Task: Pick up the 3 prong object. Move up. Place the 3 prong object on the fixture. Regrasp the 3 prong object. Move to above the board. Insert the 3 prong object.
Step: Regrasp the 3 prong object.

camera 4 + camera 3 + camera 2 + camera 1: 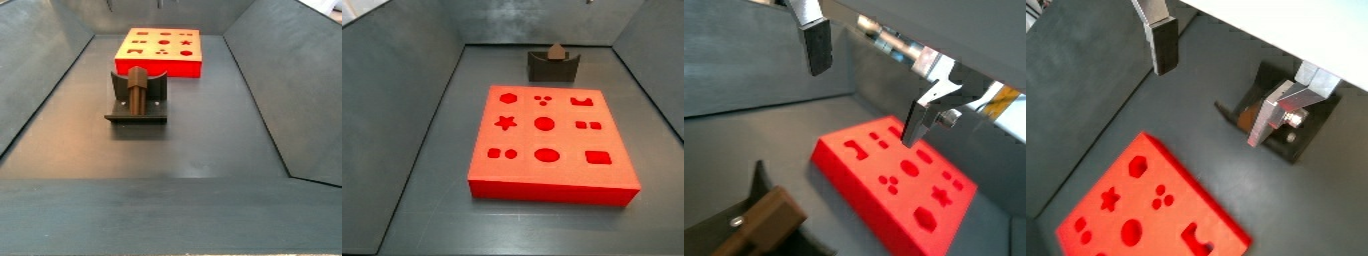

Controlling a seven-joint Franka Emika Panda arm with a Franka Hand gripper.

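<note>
3 prong object (135, 92) sits in the fixture (136, 108) notch; placing done. Gripper (1227, 85) hangs high above (out of both side views), fingers spread, empty. Regrasp and insertion into board (545, 140) remain.

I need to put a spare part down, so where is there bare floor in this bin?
Widest bare floor lies on the fixture's side away from the board; the peg rests on the fixture. Narrower strips flank the board. The fixture-to-board gap is tight. The gripper, open, is raised, outside both side views.
</note>
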